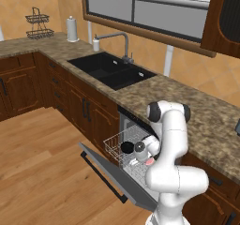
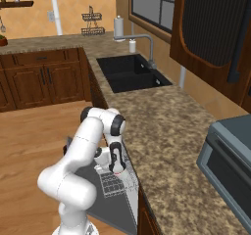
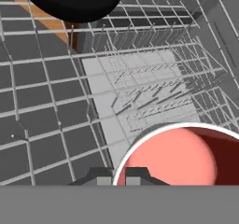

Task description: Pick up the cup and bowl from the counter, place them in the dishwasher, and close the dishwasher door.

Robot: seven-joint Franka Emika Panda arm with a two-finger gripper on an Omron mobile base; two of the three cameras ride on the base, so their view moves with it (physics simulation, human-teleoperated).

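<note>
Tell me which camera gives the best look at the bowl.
The left base view: the whole black bowl sits in the dishwasher's wire rack, left of the hand. The hand view cuts the bowl off at its top edge. In the right base view I cannot make it out.

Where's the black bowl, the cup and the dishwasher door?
bowl [image 1: 127,147], left base view, its dark top, in the rack.
cup [image 3: 175,155], hand view, its pinkish-red inside.
dishwasher door [image 1: 105,172], left base view, the grey panel, dropped open.
</note>
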